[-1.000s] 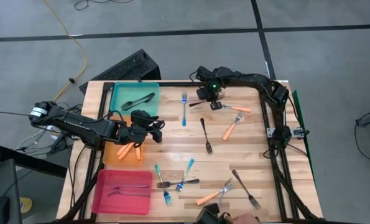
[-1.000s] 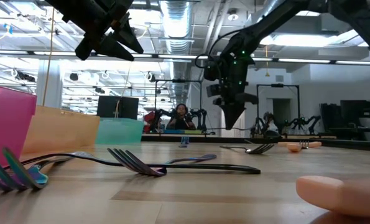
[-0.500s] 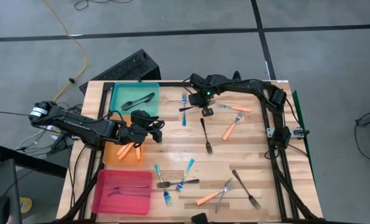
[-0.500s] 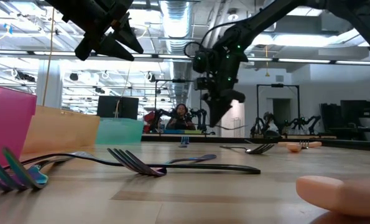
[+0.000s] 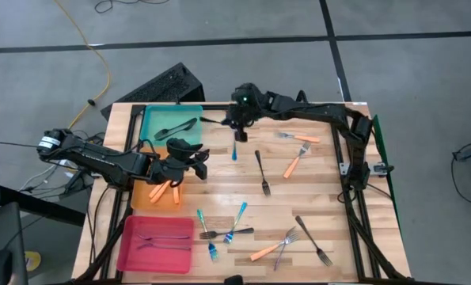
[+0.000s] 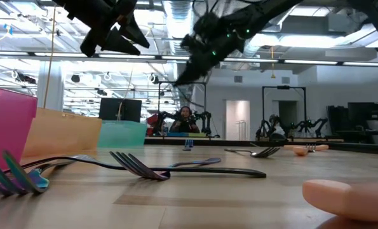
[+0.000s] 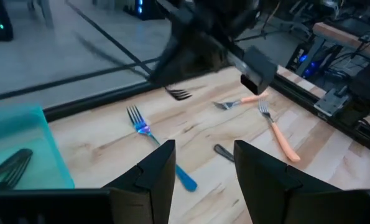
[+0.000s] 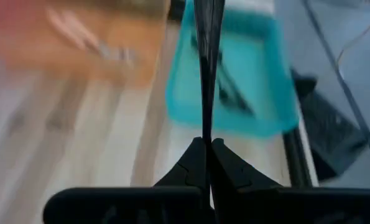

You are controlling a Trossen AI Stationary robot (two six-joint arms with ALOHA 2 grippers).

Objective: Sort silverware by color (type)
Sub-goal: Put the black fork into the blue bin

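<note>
My right gripper (image 5: 230,121) hangs over the table's far side, just right of the teal tray (image 5: 151,119), shut on a dark fork (image 5: 213,121) that reaches toward that tray. The teal tray holds dark forks (image 5: 176,127), the orange tray (image 5: 138,201) holds orange forks (image 5: 165,191), and the pink tray (image 5: 129,255) holds slim forks. My left gripper (image 5: 192,163) waits open above the orange tray's right edge, with nothing between its fingers. Loose forks lie on the wood: a blue one (image 5: 234,144), a dark one (image 5: 262,171) and orange ones (image 5: 296,161). My right gripper pinches the dark fork's slim handle (image 8: 204,134) between its two shut fingertips. The fingers slant down toward the table's left and lie along the fork. The fork sticks out ahead of the fingers, lifted clear of the table, its handle end toward the teal tray.
More blue, orange and dark forks lie mixed near the front edge (image 5: 229,230) (image 5: 286,244) (image 5: 314,242). A dark box (image 5: 168,83) lies beyond the table's far left corner. A frame rail (image 5: 354,170) runs along the right side.
My right gripper has risen and gone toward the table's left and far edge, toward the teal tray, tipping from pointing steeply down to a shallower slant. The dark fork has gone with it, lifted clear of the wood.
</note>
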